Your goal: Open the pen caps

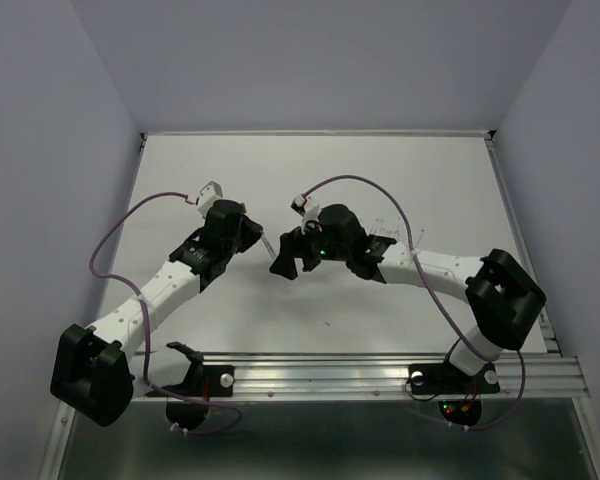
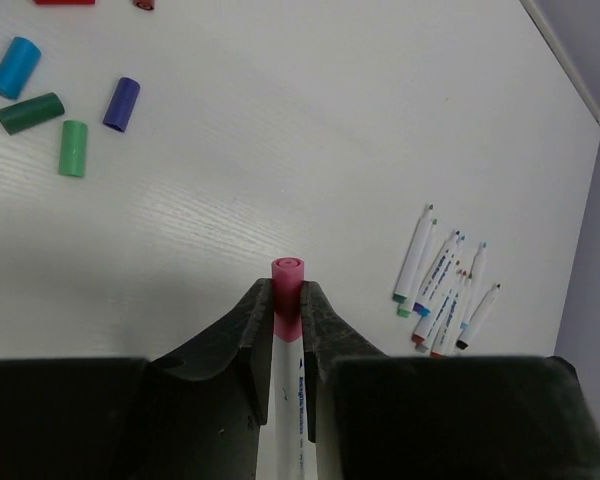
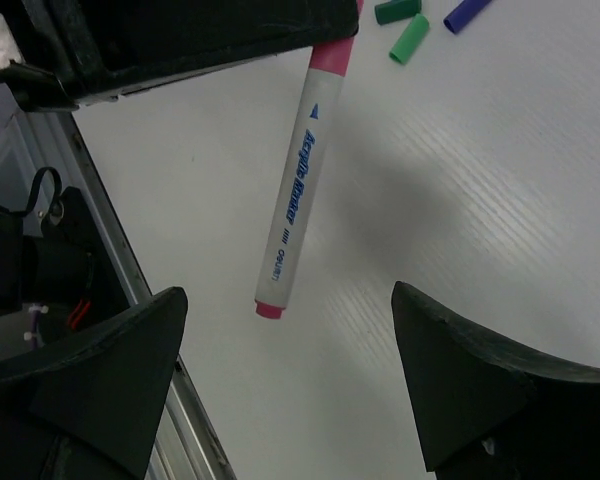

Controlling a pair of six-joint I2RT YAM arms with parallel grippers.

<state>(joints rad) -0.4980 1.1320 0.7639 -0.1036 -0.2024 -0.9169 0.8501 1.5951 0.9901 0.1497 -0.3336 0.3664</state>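
R gripper open, fingers wide either side of free barrel of pink pen, not touching. L gripper clamped on its pink cap. Risk: R closes off-centre, barrel swings, cap slips from L. Farther: loose caps, uncapped pens.

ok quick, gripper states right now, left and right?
Left gripper: closed on the pink-capped pen, jaws clamped at its cap end.
Right gripper: open, holding nothing.
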